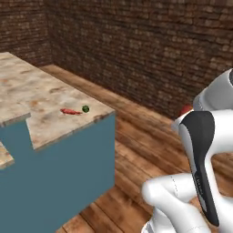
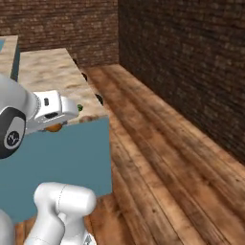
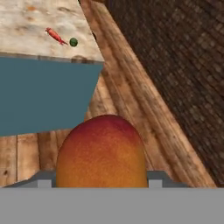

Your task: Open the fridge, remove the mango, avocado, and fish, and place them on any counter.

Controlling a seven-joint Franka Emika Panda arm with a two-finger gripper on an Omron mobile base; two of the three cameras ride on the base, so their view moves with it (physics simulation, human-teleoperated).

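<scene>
My gripper is shut on the mango, an orange-red rounded fruit bulging up between the jaws. In the right base view the mango peeks out orange under my white hand, in front of the counter's teal side. The counter has a beige blotched top on a teal base. Near its corner lie the fish, slim and red, and the avocado, a small dark green ball. Fish and avocado sit ahead of and above the held mango. The fridge is out of view.
Wooden plank floor runs between the counter and a dark brick wall. The counter's teal base stands close on the left. Its top has a stepped notch at the near left edge.
</scene>
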